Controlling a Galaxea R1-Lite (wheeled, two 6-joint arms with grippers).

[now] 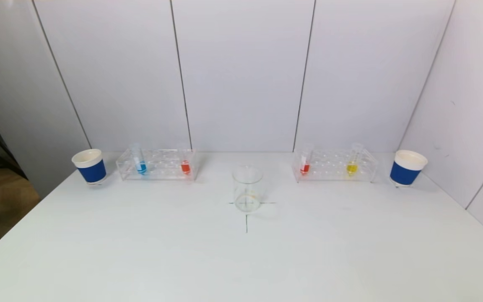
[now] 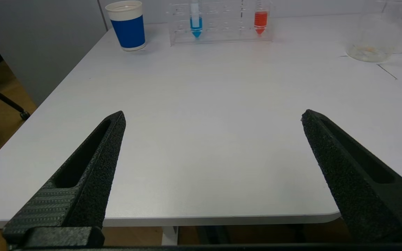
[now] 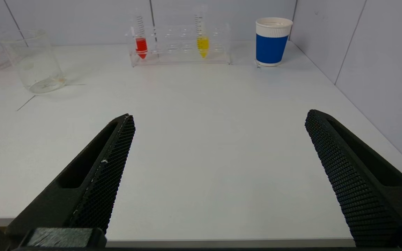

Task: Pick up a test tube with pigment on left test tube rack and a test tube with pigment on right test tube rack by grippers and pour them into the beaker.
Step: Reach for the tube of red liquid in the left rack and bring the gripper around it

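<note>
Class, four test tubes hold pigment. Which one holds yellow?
The yellow tube, in the right rack at the end nearer the right-hand blue cup. The others hold blue, orange-red and red.

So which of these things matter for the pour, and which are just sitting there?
For the job: left rack with blue tube and orange tube; right rack with red tube and yellow tube; beaker.
Just there: left cup, right cup.

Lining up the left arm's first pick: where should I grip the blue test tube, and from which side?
Grip the blue test tube on its clear upper section, above the left rack. It stands upright, so probably bring the open left gripper in level from the table's near side, jaws either side, then lift straight up.
</note>
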